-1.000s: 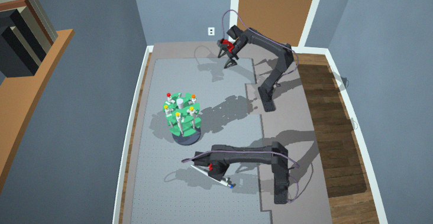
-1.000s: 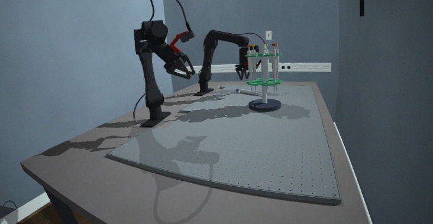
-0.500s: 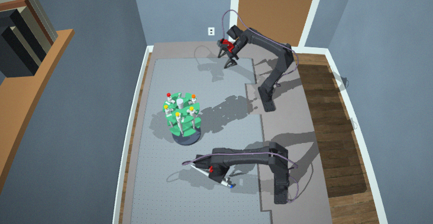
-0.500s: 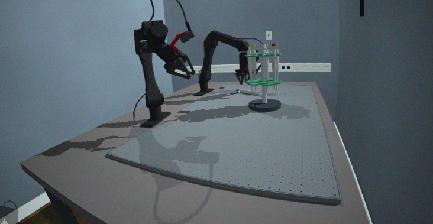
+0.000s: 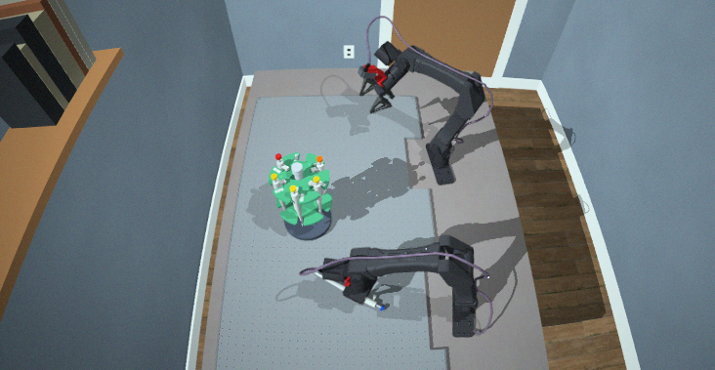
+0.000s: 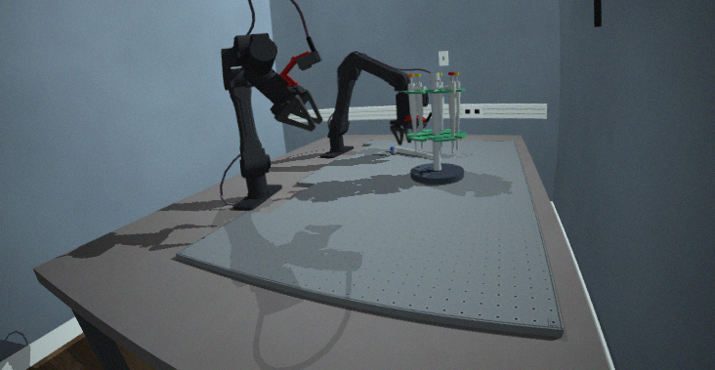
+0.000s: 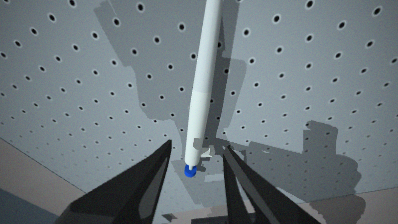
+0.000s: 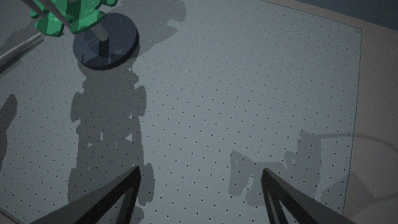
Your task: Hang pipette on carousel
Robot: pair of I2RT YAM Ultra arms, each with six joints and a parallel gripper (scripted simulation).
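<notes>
A white hand pipette [image 5: 372, 303] [image 6: 412, 152] [image 7: 200, 105] with a blue push button [image 5: 382, 308] [image 6: 392, 148] [image 7: 190, 171] lies on the bench. Its finger hook [image 7: 207, 153] sticks out sideways near the button. The print on the button cannot be read. My left gripper [image 6: 403, 142] [image 7: 198, 147] is part open and empty above the pipette's button end, its fingers on either side of it in the left wrist view. The carousel [image 5: 308, 230] [image 6: 438, 174] [image 8: 116, 55] stands upright with several pipettes hung, with red, orange and yellow buttons. Its volume marks are not legible. My right gripper [image 5: 365, 102] [image 6: 316, 124] [image 8: 200, 173] is open and empty, high above the bench.
The perforated board [image 5: 279, 127] [image 6: 450, 267] [image 8: 225, 100] covers much of the table. The carousel stands between the two arms' working sides, close to the left arm's forearm [image 5: 399, 262]. A wall shelf [image 5: 64, 132] with books is at the left of the top view.
</notes>
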